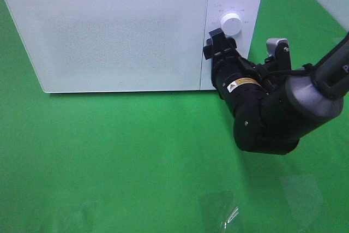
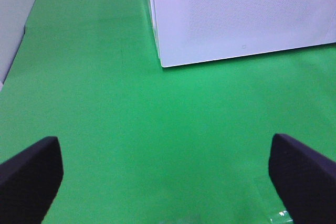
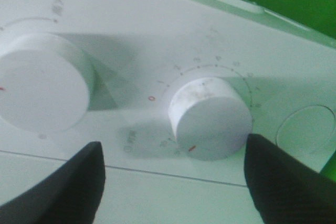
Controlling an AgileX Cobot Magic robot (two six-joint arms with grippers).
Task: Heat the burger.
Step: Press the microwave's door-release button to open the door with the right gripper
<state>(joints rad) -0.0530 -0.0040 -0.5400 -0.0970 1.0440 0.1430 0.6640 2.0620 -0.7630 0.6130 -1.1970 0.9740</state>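
The burger is out of view; the white microwave (image 1: 114,31) stands with its door shut. My right gripper (image 1: 214,41) is up against the microwave's control panel, just below the upper knob (image 1: 232,21). In the right wrist view its two dark fingers (image 3: 283,182) stand apart on either side of the timer knob (image 3: 210,119), with the right gripper (image 3: 173,145) open around it and a second knob (image 3: 42,87) beside it. My left gripper (image 2: 164,145) hangs open over bare green cloth, with nothing between its fingers.
The microwave's near corner (image 2: 164,64) shows in the left wrist view, some way from the left gripper. A green cloth (image 1: 109,156) covers the table. A clear plastic scrap (image 1: 229,216) lies near the front edge.
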